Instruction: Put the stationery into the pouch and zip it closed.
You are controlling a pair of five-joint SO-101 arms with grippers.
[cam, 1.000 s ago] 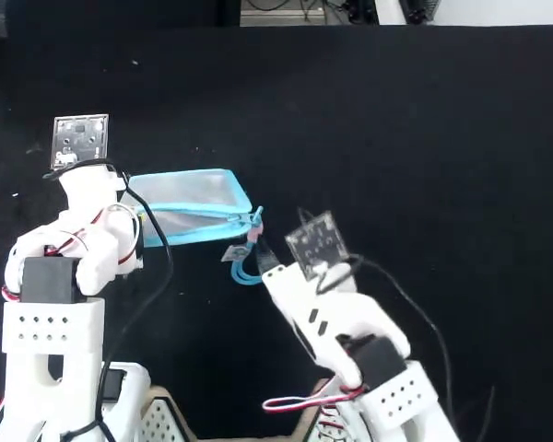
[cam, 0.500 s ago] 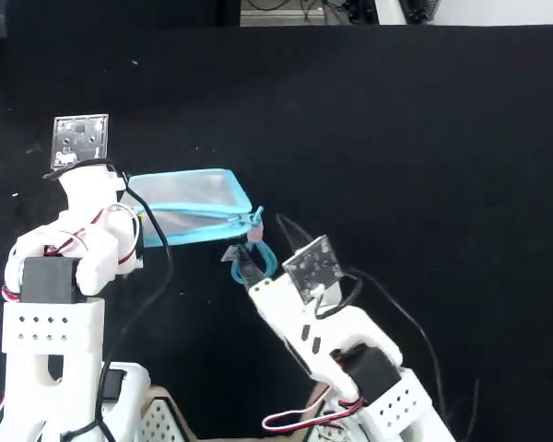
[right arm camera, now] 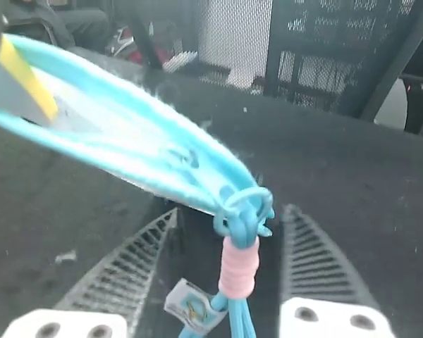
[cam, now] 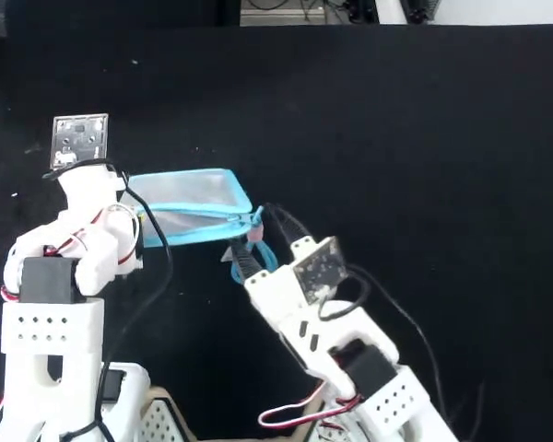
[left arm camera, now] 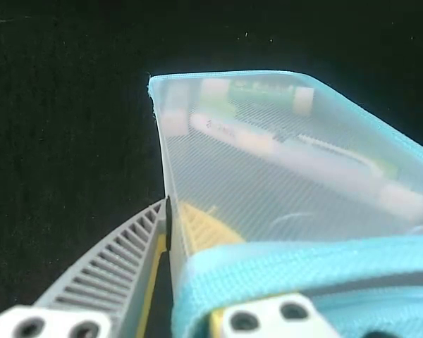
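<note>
Two arms work over a black table [cam: 424,138], with the turquoise mesh pouch [cam: 192,198] held up at about 10 o'clock from the table's middle in the high view. The left gripper [left arm camera: 170,225] is clenched on the pouch's 9 o'clock end: one ribbed grey finger [left arm camera: 120,264] lies against the outside, and a yellow pad shows through the mesh on the other side. Through the mesh in the left wrist view the stationery [left arm camera: 289,151] can be seen inside, several pale, pen-like pieces lying along the pouch.

At the pouch's 4 o'clock corner sits the zip slider [right arm camera: 243,204], and a blue cord [cam: 249,267] with a pink sleeve [right arm camera: 238,264] and a small tag [right arm camera: 190,304] hangs from it toward 6 o'clock. The right gripper [cam: 246,258] stands just beyond that corner, at roughly 5 o'clock from the pouch. It is closing, its two ribbed fingers [right arm camera: 127,274] spread to either side of the cord, with the sleeve between them and touching neither.
</note>
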